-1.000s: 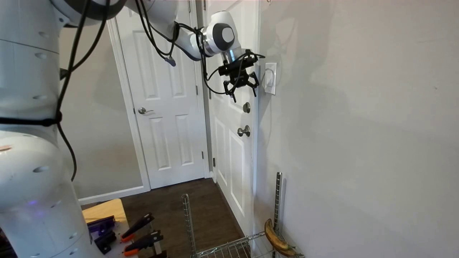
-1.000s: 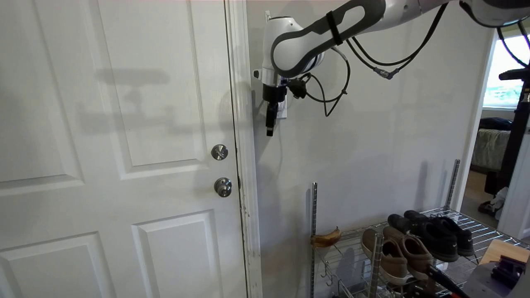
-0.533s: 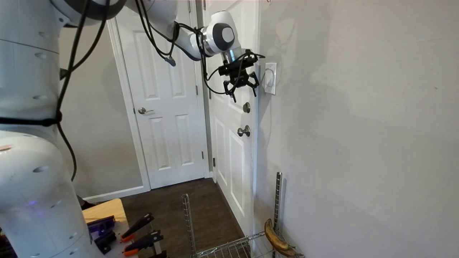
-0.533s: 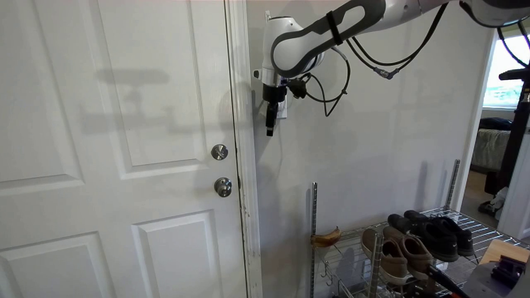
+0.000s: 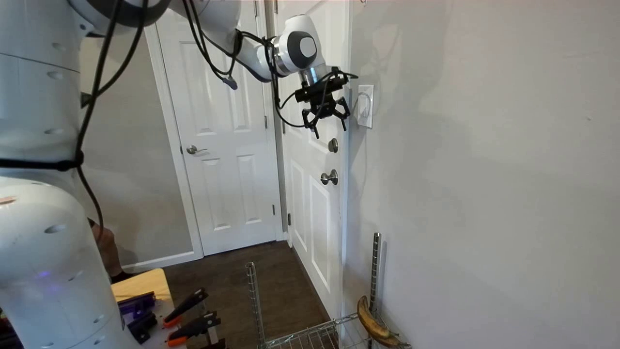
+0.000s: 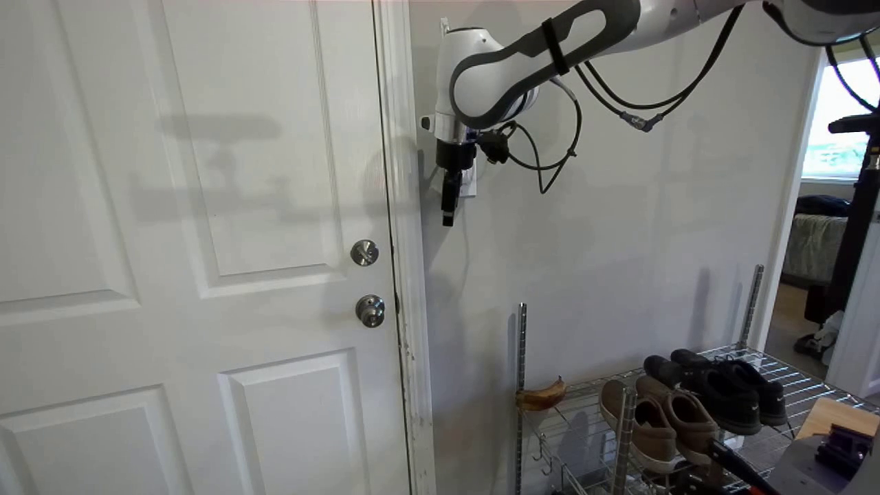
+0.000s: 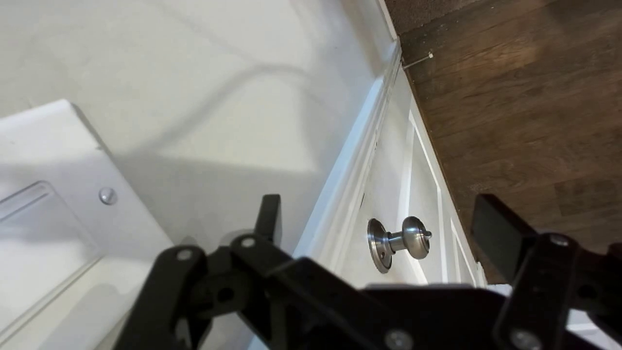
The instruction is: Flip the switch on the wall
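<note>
The switch is a white upright plate on the light grey wall, right of the door frame. The switch shows in an exterior view just right of my gripper. In an exterior view the arm partly covers the switch, and my gripper hangs in front, tips pointing down. In the wrist view the switch is at the lower left, cut off by the frame edge, outside the left finger. My gripper is open and empty, its fingers apart and not touching the plate.
A white door with a round metal knob and a deadbolt stands beside the wall. Below is a wire rack with bananas and shoes. A table with clamps is near the robot's base.
The arm, gripper and switch show no movement. In an exterior view, what looks like a person's bare leg has come into view behind the robot's base at the lower left.
</note>
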